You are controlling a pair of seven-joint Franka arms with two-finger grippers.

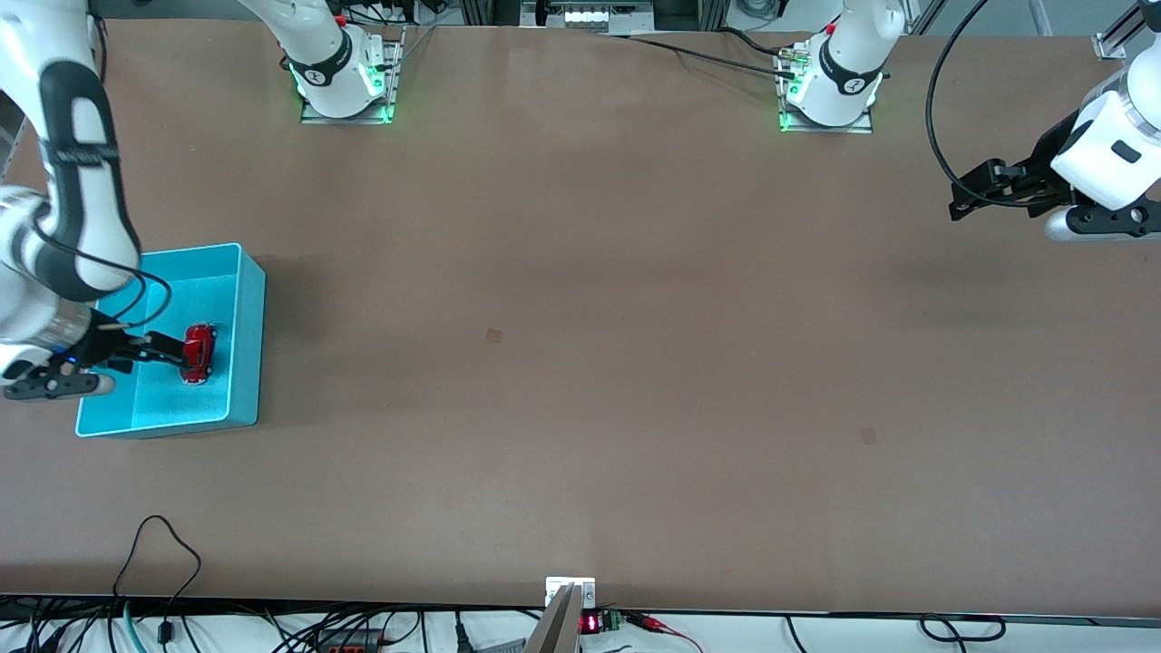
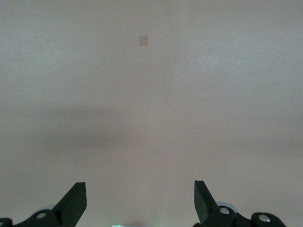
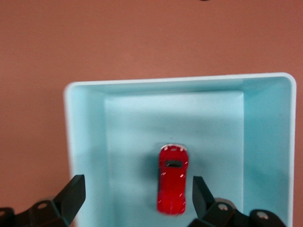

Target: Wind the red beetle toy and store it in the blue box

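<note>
Right pincer [image 3: 135,196] hangs wide open, empty, over the box [image 3: 85,142]; I judge the beetle [image 3: 172,184] between its fingers released. Left pincer [image 2: 139,201] waits open, empty, above bare bench [image 2: 151,94].

Worktop [image 1: 580,317]: matt brown, smooth, board-like, w/ faint scuff patches. Blue box [image 3: 85,142]: smooth plastic, slight satin sheen, paler rim. Red beetle toy [image 3: 172,182]: glossy red shell, silvery glints, dark window. Right gripper [image 3: 137,196] fingers [image 3: 73,194]: matt black plastic. Arm shells: glossy white w/ black joints.
</note>
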